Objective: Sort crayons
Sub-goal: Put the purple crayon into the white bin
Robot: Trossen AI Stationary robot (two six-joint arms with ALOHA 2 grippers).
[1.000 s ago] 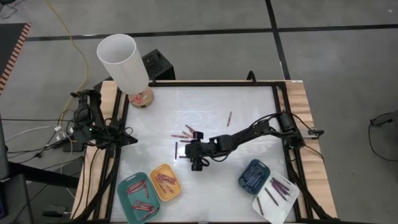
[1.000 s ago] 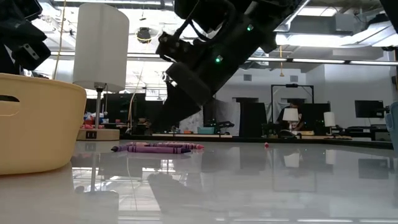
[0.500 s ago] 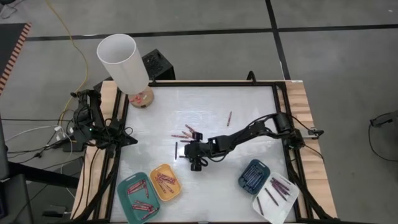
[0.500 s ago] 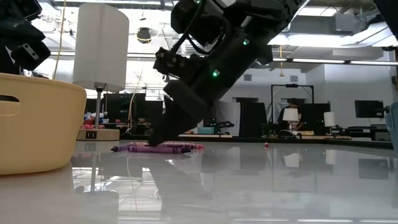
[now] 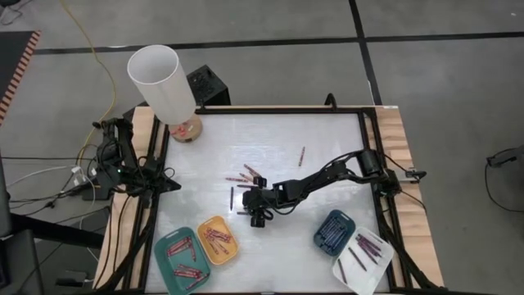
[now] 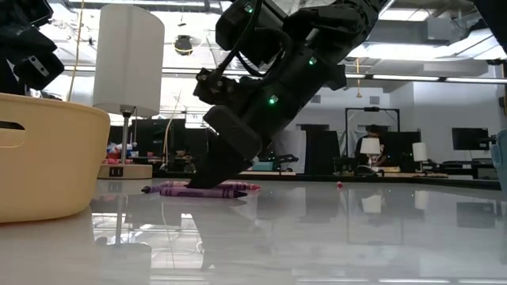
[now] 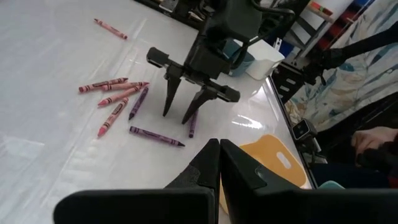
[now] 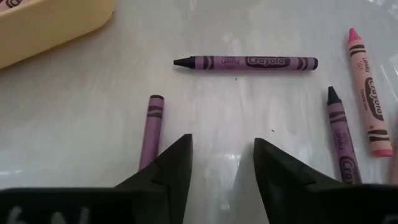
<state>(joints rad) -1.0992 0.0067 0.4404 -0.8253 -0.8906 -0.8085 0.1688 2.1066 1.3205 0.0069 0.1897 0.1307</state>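
Note:
Several loose crayons (image 5: 244, 176), pink, red and purple, lie flat near the middle of the white table. My right gripper (image 7: 177, 117) stands open and slanted down over them, fingertips just above the table (image 6: 202, 180). One purple crayon (image 8: 152, 127) lies just outside one finger, its near end hidden behind it. Another purple crayon (image 8: 245, 62) lies crosswise beyond the fingertips. Nothing lies between the fingers. My left gripper (image 7: 217, 155) is shut and waits above the table's left edge.
A teal tray (image 5: 182, 260) and a yellow tray (image 5: 217, 239) with crayons stand at the near left. A dark-blue tray (image 5: 334, 231) and a white tray (image 5: 362, 258) stand at the near right. A lamp (image 5: 164, 86) stands at the far left corner. A single crayon (image 5: 301, 156) lies farther back.
My right gripper has gone down toward the crayons, and its fingertips now stand close above the table beside the purple crayons. One purple crayon by the gripper has shifted a little toward the near side; the other crayons have stayed where they were.

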